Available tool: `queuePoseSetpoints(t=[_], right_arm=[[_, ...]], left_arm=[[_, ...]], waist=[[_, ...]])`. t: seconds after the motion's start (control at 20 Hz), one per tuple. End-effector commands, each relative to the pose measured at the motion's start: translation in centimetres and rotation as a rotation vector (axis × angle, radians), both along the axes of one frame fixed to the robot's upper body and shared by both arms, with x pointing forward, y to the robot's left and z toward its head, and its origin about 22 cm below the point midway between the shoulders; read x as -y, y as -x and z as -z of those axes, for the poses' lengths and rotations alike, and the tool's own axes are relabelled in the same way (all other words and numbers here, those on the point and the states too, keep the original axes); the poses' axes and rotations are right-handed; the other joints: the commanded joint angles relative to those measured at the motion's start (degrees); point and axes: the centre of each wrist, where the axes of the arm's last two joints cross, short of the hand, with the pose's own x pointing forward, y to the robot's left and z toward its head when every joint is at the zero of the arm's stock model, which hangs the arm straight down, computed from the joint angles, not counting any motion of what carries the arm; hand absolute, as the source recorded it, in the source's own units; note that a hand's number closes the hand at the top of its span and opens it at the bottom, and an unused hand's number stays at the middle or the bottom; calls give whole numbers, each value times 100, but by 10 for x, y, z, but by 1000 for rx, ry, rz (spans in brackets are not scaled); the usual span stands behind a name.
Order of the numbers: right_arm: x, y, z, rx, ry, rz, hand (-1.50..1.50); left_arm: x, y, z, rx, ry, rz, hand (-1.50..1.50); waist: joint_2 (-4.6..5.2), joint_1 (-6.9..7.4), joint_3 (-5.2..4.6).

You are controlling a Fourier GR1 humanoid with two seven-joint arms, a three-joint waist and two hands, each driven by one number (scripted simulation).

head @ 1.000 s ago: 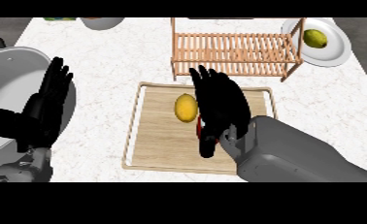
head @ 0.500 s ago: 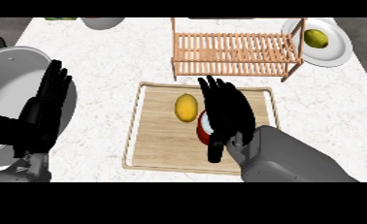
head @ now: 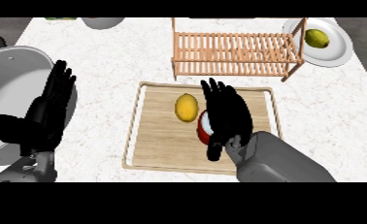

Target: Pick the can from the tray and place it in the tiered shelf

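Your right hand [head: 225,116], fingers straight, covers the can [head: 204,126] mid-tray [head: 154,143]; curl round it before lifting, avoiding the lemon [head: 186,107].

— Where's the can?

— On the wooden tray [head: 154,145], centre of the frame: a red can [head: 204,127], mostly hidden under the right robot hand [head: 228,116], whose straight fingers lie over it.

— Anything beside it?

— A lemon [head: 186,107], just left. The tiered shelf [head: 233,53] stands above on the desk [head: 114,68].

— The left robot hand [head: 52,103]?

— Open, at the left edge.
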Motion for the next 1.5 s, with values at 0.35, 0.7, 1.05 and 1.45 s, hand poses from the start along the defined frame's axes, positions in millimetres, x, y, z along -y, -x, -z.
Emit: queuePoseSetpoints(t=[0.35,0.7,1.05,1.45], right_arm=[[5,-13,16,-79,43,87,-150],[-7,-18,49,-59,145,-5,150],[-25,8,54,40,127,-14,150],[-39,45,64,48,-67,122,150]], left_arm=[[10,-5,-10,-10,-2,-9,0],[-4,-2,-11,0,-6,-10,0],[2,-6,-10,12,8,-5,0],[13,-4,4,-1,0,-4,0]], waist=[[5,5,2],[16,49,2],[6,18,2],[6,-15,3]])
